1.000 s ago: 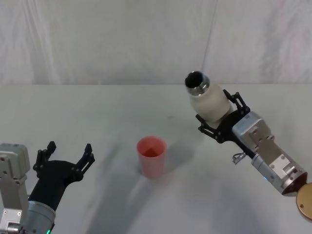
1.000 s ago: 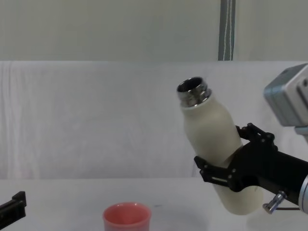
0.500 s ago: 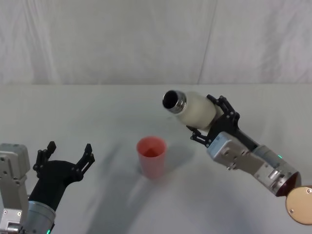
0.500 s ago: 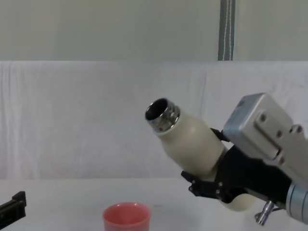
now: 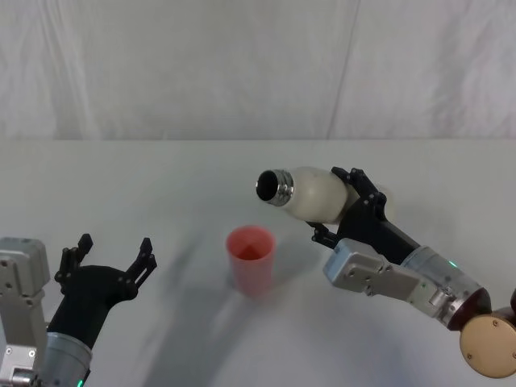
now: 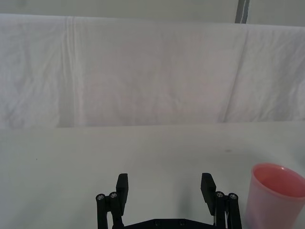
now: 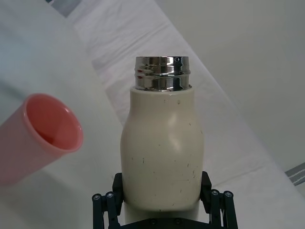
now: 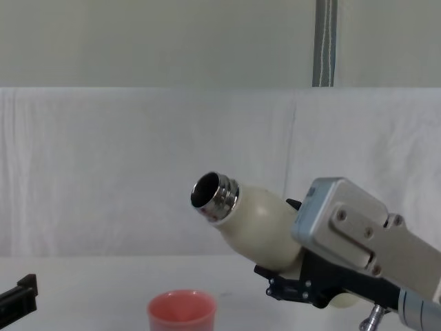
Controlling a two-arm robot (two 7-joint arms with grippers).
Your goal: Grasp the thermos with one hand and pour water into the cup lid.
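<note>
Since a second ago the thermos (image 5: 310, 193) has tipped from near upright to almost level, mouth up and just right of the cup lid (image 5: 251, 258). Right gripper (image 5: 348, 211) is clamped round its lower body, left gripper (image 5: 113, 254) idles spread open, near left. That smooth rigid shell looks slippery and probably water-heavy, so I'd keep the mid-body hold firm.

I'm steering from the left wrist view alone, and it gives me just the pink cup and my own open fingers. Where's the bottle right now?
Observer: The bottle is held off the table by the right end effector, tipped well over with its steel mouth aimed toward the cup.
Operator: Is the mouth above the cup yet?
Observer: In the chest view the mouth sits higher than the cup's rim and slightly to its right.
Operator: Any water coming out?
Observer: No stream shows in the head or chest view.
</note>
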